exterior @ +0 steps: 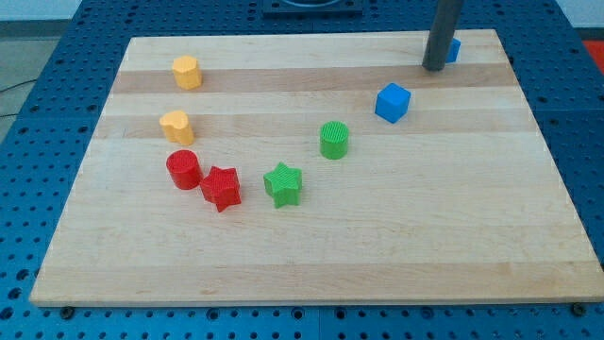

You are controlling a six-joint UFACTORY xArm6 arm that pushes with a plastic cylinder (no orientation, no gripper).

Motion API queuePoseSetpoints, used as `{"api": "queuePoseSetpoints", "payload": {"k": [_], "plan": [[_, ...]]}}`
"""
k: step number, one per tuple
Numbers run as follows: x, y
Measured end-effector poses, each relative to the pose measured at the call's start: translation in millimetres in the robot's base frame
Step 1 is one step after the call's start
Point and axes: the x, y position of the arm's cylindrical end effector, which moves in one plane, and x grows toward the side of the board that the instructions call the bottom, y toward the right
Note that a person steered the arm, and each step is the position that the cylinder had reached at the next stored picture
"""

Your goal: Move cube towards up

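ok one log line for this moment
my tip: top right, touching small blue block | blue cube: below-left of tip, apart | status: cube not yet contacted

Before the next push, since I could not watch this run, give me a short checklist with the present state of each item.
1. Blue cube is in view and standing free on the board: ok.
2. My tip is below the cube, ready to push it towards the view's top: not ok; it sits above and to the right of the cube.
3. Path above the cube is free up to the board's edge: ok.
4. The small blue block behind the rod, shape and contact with the rod: cannot tell, it is partly hidden.
5. Green cylinder, the nearest block, is apart from the cube: ok.
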Motion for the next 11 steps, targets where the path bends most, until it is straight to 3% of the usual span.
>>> {"api": "queuePoseSetpoints", "payload": {"k": [1,3,5,6,7,8,10,11], "plan": [[18.9,2.6],[120.7,11.2],[116.7,-55.5],[144.7,-73.1],[106.8,-91.0],[99.7,-65.2],[73.6,-66.9],[138.9,-66.0]]}}
